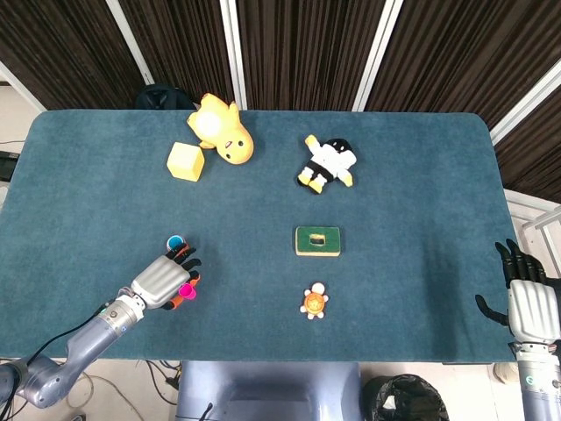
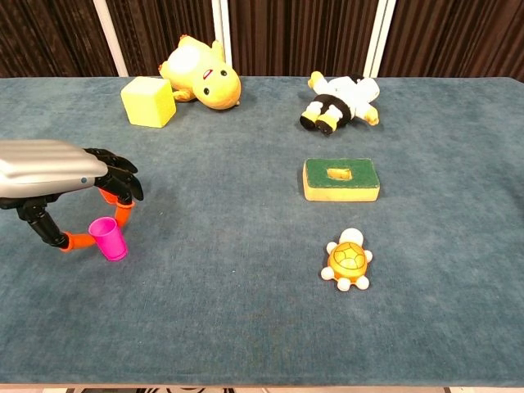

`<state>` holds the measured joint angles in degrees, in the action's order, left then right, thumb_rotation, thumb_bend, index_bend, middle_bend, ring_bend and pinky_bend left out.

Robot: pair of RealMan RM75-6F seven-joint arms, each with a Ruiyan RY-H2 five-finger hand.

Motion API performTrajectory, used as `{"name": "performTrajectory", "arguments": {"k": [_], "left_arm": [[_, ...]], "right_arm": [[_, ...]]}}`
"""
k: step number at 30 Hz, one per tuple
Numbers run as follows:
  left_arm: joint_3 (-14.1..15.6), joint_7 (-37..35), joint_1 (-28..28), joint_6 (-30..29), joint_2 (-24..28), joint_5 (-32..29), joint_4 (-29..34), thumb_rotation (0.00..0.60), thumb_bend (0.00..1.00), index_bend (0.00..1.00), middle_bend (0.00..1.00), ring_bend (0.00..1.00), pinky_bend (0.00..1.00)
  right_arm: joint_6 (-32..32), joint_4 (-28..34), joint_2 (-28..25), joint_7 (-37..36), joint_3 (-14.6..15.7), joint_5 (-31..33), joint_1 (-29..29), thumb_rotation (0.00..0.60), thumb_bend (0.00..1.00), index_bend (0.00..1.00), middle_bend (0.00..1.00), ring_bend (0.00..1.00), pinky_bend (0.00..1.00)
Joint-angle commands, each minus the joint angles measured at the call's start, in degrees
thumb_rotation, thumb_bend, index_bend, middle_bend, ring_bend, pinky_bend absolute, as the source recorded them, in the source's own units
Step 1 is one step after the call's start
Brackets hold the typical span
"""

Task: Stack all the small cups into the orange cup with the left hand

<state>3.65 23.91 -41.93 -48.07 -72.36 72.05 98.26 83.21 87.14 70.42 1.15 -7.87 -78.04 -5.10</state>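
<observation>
This looks like a robot test room or lab, not a home. A tabletop [image 1: 421, 175] covered in plain teal felt fills both views, and beyond its far edge hangs a wall of dark pleated curtain [image 1: 298, 44] split by white bars [image 1: 379, 48], the kind of backdrop rigged for recording. Loose cables [image 1: 131, 386] trail on the pale floor just below the left hand [image 1: 162, 282], and a black bin [image 1: 405, 396] stands under the tabletop's near edge, off toward the right hand [image 1: 526, 303]. The things laid out on the felt are props: a yellow plush duck [image 1: 221, 130], a foam cube [image 1: 186, 161], a small doll [image 1: 327, 163], a sponge [image 1: 317, 240] and a toy turtle [image 1: 314, 302].
</observation>
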Motion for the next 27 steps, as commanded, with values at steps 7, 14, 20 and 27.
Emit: {"name": "performTrajectory", "arguments": {"k": [7, 14, 20, 27], "left_arm": [[-2.0, -1.0, 0.0, -2.6, 1.5, 1.5, 1.9, 0.6, 0.35, 0.45, 0.2, 0.0, 0.01], [-4.9, -2.0, 0.1, -6.0, 4.3, 2.5, 3.6, 0.6, 0.35, 0.45, 0.2, 0.0, 0.01], [-7.3, -1.8, -0.2, -6.3, 6.5, -1.8, 2.2, 0.6, 0.35, 0.45, 0.2, 0.0, 0.01], [-8.7, -3.5, -0.3, -4.9, 7.0, -6.4, -1.0, 0.6, 0.35, 0.45, 0.2, 0.0, 0.03]], "right_arm": [[-0.1, 0.0, 0.1, 0.0, 0.1, -0.1, 0.0, 0.6, 0.32, 0.07, 0.03, 0.11, 0.11], [-0.1, 0.0, 0.2, 0.2, 0.2, -0.2, -0.1, 0.6, 0.32, 0.07, 0.03, 0.11, 0.11], [0.0, 0.2, 0.2, 0.3, 0.2, -0.3, 0.0, 0.6, 0.32, 0.07, 0.03, 0.11, 0.11], [0.0, 0.3, 0.2, 0.4, 0.3, -0.4, 0.0, 0.6, 0.32, 0.07, 0.03, 0.11, 0.11]]}}
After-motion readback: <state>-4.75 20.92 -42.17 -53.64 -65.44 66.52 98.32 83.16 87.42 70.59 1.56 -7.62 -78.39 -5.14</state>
